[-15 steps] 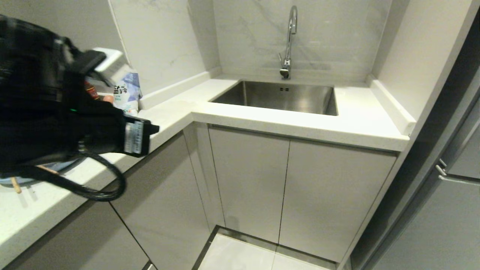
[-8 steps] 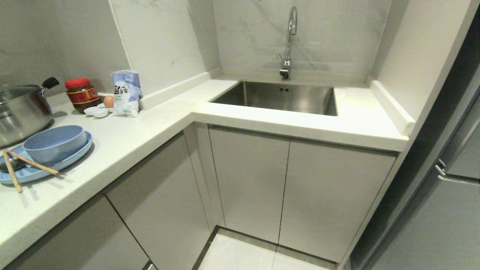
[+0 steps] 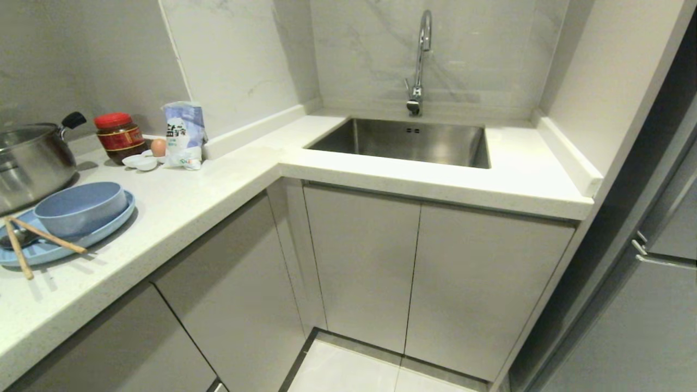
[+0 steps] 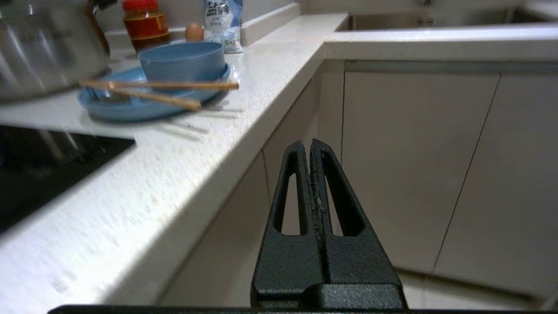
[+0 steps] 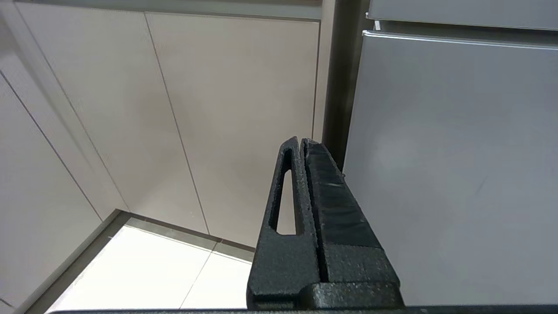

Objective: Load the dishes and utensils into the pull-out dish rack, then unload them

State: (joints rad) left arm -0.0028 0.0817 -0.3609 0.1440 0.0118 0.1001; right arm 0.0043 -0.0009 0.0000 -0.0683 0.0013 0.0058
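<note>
Dishes are sitting at the left end of the countertop (image 3: 179,201), close to its front edge: you are looking at the pale-blue oval plate (image 3: 103,231) lying flat, with the round bowl (image 3: 79,207) standing upright on its far part. The chopsticks (image 3: 46,236) are lying across the near part of the plate, their tips overhanging its rim toward the counter's front edge. A dark rounded shape on the plate beneath them is probably the spoon (image 3: 16,237), though you are seeing too little of it to be sure. The steel pot (image 3: 30,160) is standing just behind the plate, and the red-lidded jar (image 3: 117,136), an egg (image 3: 158,147), small white saucers (image 3: 140,161) and a printed bag (image 3: 184,133) are crowding the back edge by the wall. The sink (image 3: 405,141) is set into the counter's right run, in the corner, under the tap (image 3: 420,60). No rack is pulled out; you are facing flat cabinet fronts (image 3: 359,267).

Your left gripper (image 4: 310,146) is hanging below the counter's front edge, jaws clenched on nothing. Your right gripper (image 5: 301,141) is pointing at the cabinet fronts near the floor, jaws likewise pressed together and empty.
</note>
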